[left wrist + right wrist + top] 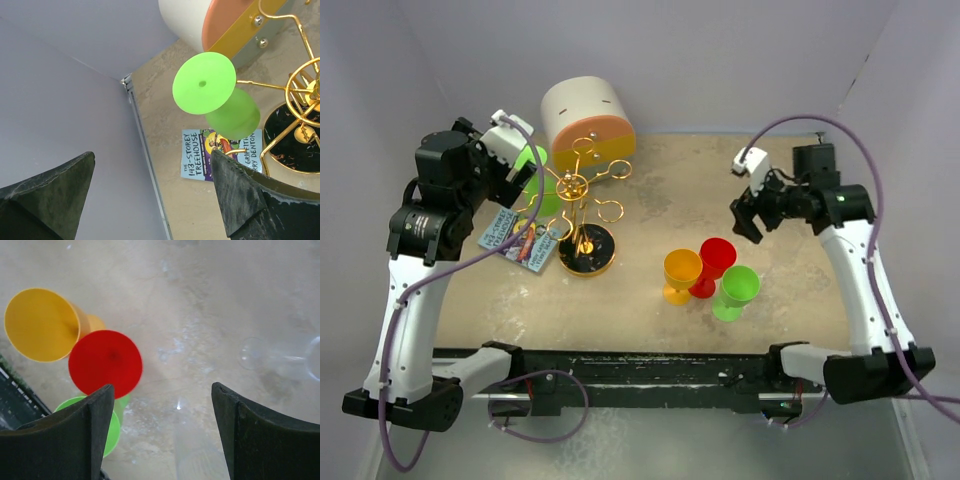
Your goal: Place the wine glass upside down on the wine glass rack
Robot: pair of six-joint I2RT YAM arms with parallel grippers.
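Your left gripper (152, 155) is wide apart and holds nothing; both dark fingers frame the view with open air between them. Straight ahead of it hangs the green wine glass (204, 82), foot towards the wrist camera and bowl below, so it is upside down; it sits at the left side of the wine glass rack (300, 90), beside the cream-and-orange cylinder (585, 115) and above the Treehouse book (200, 160). A gold arm runs in behind the foot; the seat itself is hidden, so you can't confirm the stem is fully inside a ring loop.

I judge the hanging step done and the release made; what's in hand is the pull-away. For that, draw the left arm straight back along its own line and keep both fingers off the foot, since a brush could swing the glass out of its loop or rock the wire stand.

Over on your right, the right gripper (161, 387) is also spread and empty, hovering above the table (200, 300); the yellow glass (37, 325), red glass (105, 362) and a second green glass (737, 290) stand clustered nearby, and a clear glass (280, 360) seems to lie on its side.
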